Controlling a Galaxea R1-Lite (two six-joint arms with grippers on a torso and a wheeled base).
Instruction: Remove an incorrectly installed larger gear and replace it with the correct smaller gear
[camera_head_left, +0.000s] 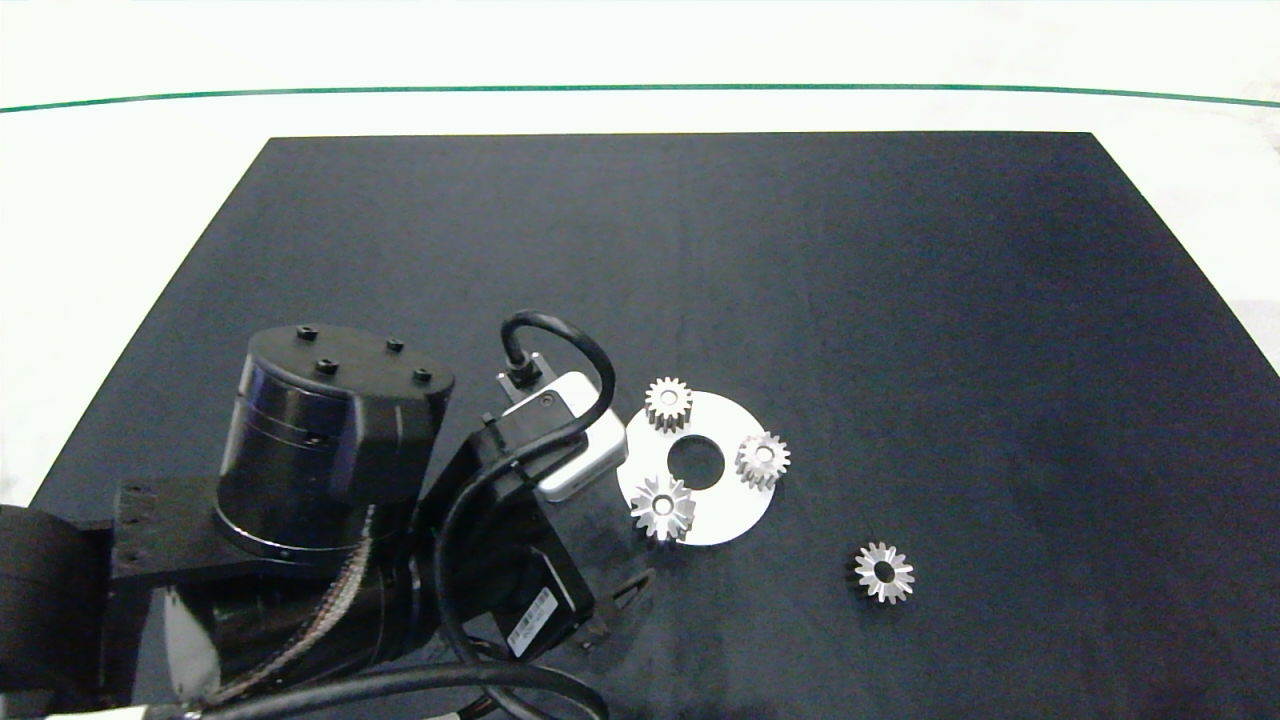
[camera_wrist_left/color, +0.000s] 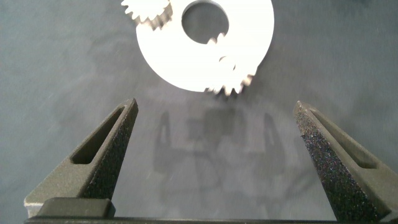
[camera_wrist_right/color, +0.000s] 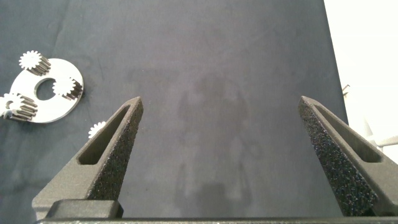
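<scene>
Here, a matte black mat (camera_head_left: 700, 260) covers a white table (camera_head_left: 150, 150), and on it lies a flat, round, bright metal plate (camera_head_left: 725, 510) with a wide round hole at its middle. Three gears sit along the plate's rim: the larger gear (camera_head_left: 662, 507), silver and star-like with long, deeply cut splayed teeth, on the edge nearest the left arm, and two chunky, blunt-toothed pinions (camera_head_left: 669, 402) (camera_head_left: 763, 459) on the far and right edges. The smaller gear (camera_head_left: 884, 572), flat and silver with short triangular teeth around a wide dark hole, lies alone on the mat, apart from the plate to its right. The left gripper (camera_wrist_left/color: 214, 134) hangs over the mat just short of the plate, its two grey, grainy-padded wedge fingers (camera_wrist_left/color: 112, 146) spread wide with nothing between them. The left arm's glossy black cylindrical joint (camera_head_left: 325, 440) and looping cable (camera_head_left: 560, 350) come in from the lower left. The right gripper (camera_wrist_right/color: 217, 130) stands well away from the plate over bare mat, its rough grey fingers (camera_wrist_right/color: 339, 149) likewise wide apart and empty.
</scene>
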